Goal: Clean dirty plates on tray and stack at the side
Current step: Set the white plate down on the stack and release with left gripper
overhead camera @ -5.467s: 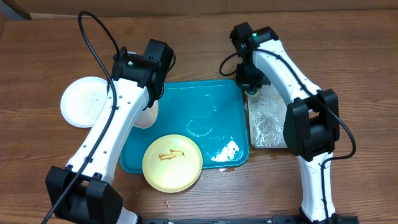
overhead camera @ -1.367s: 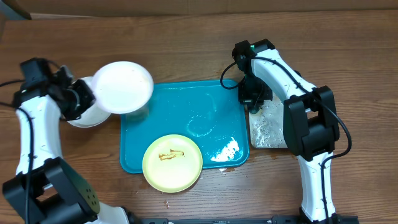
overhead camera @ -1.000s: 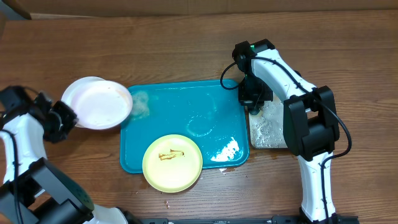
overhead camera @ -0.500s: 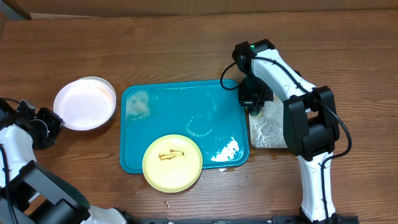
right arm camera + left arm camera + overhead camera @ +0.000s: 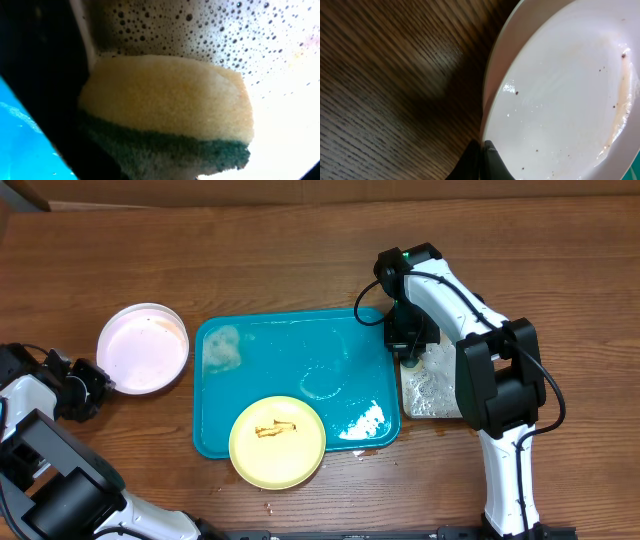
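Stacking step in hand: a white plate is held over another at 9 o'clock of the tray, its rim pinched in the narrow left tool. The sponge is clamped in the right tool. Release is judged due next. The smeared yellow-green plate, at the tray's 6 o'clock edge, is then to be fetched.

tray teal | left plate white (brown specks) | front plate yellow-green | sponge yellow over green
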Controlling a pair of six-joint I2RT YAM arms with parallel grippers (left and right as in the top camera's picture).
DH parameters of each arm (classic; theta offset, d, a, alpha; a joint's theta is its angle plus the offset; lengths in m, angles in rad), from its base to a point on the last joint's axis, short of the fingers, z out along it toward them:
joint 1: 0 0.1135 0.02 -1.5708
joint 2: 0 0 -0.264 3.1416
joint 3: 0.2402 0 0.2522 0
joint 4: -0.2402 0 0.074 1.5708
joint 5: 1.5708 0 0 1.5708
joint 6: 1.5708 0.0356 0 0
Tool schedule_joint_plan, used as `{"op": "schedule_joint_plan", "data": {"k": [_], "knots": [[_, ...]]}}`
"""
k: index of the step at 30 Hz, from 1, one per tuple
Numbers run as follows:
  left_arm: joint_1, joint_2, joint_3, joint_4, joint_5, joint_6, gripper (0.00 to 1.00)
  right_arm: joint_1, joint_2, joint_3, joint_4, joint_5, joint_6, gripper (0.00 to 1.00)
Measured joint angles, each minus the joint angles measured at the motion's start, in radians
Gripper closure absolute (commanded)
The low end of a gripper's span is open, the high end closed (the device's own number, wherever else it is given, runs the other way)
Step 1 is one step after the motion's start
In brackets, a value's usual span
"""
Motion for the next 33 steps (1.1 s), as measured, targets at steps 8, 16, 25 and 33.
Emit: {"op": "schedule_joint_plan", "data": {"k": [8, 16, 25, 33], "knots": [[0.000, 0.001, 0.000, 0.019, -0.009, 0.000, 0.96, 0.000, 0.000, 0.000, -0.009, 0.000, -0.003, 0.96], [-0.002, 0.001, 0.000, 0.079, -0.017, -0.003, 0.96, 0.000, 0.000, 0.000, -0.019, 0.001, -0.019, 0.96], [-0.072, 0.001, 0.007, 0.121, -0.019, -0.001, 0.64, 0.000, 0.000, 0.000, -0.019, 0.000, -0.022, 0.96], [-0.146, 0.001, 0.016, 0.119, -0.028, -0.009, 0.09, 0.000, 0.000, 0.000, -0.028, 0.001, -0.025, 0.96]]}}
